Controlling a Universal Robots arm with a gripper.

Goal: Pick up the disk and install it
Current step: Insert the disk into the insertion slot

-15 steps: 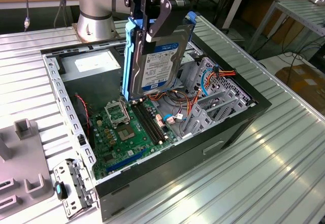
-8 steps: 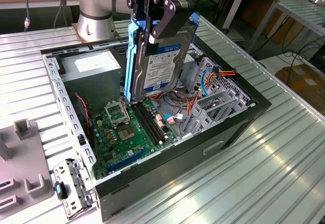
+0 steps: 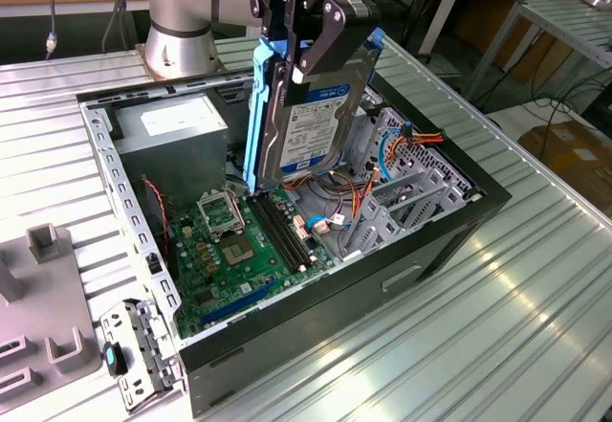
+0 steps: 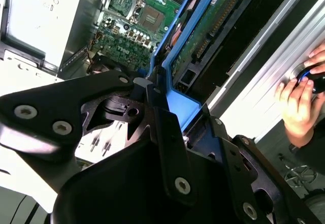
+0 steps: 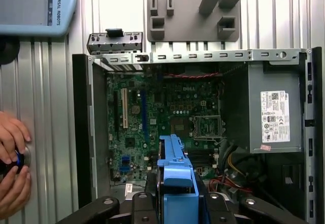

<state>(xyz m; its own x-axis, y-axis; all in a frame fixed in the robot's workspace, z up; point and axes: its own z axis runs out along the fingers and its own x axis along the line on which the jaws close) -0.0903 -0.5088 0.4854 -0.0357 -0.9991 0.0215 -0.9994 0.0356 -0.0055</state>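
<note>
The disk (image 3: 316,121) hangs upright on its edge above the open computer case (image 3: 335,298), label side facing the exterior camera, blue rails along its sides. My gripper (image 3: 308,54) is shut on its upper end, black fingers (image 3: 330,30) pressing on both faces. The disk's lower edge is over the motherboard (image 3: 239,250), near the memory slots, apart from the board. In the second wrist view the disk's (image 4: 203,31) green circuit side shows beyond my gripper (image 4: 162,107). In the first wrist view the disk's blue rail (image 5: 175,173) sits between my gripper's (image 5: 175,206) fingers.
A grey power-supply box (image 3: 177,130) fills the case's far corner. Metal drive bays with orange and blue cables (image 3: 402,168) lie at the exterior view's right. A loose metal bracket (image 3: 134,345) and a grey fixture (image 3: 48,298) rest outside the case. A person's hands (image 5: 12,168) hold a control.
</note>
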